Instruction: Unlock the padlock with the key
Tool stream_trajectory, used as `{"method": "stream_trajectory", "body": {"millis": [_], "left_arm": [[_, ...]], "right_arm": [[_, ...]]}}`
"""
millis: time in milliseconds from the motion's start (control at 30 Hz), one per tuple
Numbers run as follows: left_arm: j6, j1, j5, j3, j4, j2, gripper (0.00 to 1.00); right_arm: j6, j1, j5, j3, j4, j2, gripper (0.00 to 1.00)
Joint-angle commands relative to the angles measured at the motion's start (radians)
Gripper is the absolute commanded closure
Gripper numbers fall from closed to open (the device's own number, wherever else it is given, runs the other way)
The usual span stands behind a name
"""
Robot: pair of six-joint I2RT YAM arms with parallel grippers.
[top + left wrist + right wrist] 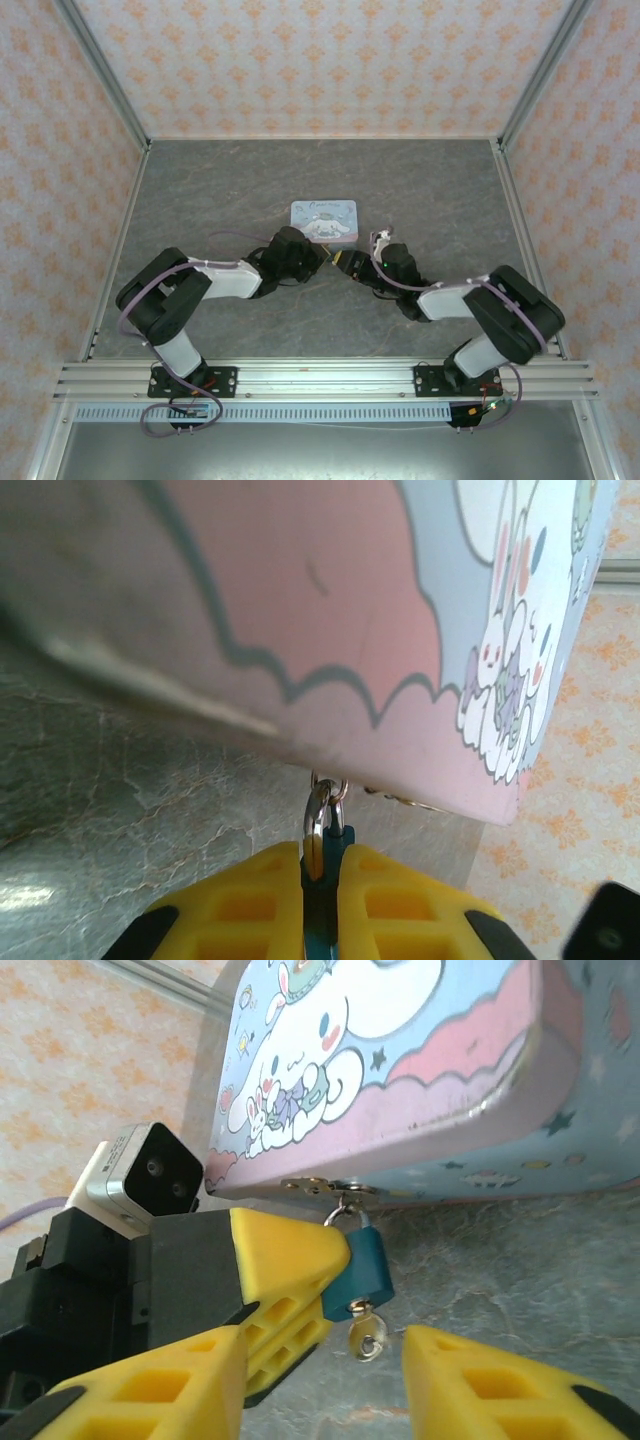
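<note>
At the tin's [420,1090] hasp [318,1186], clamping padlock [362,1265] with left jaws, holding right jaws apart; risking dislodging key [365,1339] by closing off-centre.

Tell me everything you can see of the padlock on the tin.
The padlock is a small teal-blue block with a silvery shackle hooked through the clasp at the edge of the cartoon tin. It hangs tilted. The left gripper pinches its body, and a pale metal key sticks from its underside.
</note>
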Motion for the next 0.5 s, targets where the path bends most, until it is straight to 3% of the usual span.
{"method": "stream_trajectory", "body": {"millis": [0, 333, 467], "left_arm": [[-0.023, -0.008, -0.003, 0.015, -0.046, -0.045, 1.00], [-0.046, -0.008, 0.005, 0.027, -0.100, -0.103, 1.00], [-0.044, -0.008, 0.000, 0.029, -0.130, -0.130, 1.00]], "right_arm": [[-0.191, 0.002, 0.093, -0.001, -0.220, -0.114, 0.53], [-0.682, 0.012, 0.086, 0.032, -0.561, -0.468, 0.52], [-0.940, 0.101, 0.103, -0.003, -0.565, -0.545, 0.52]]}}
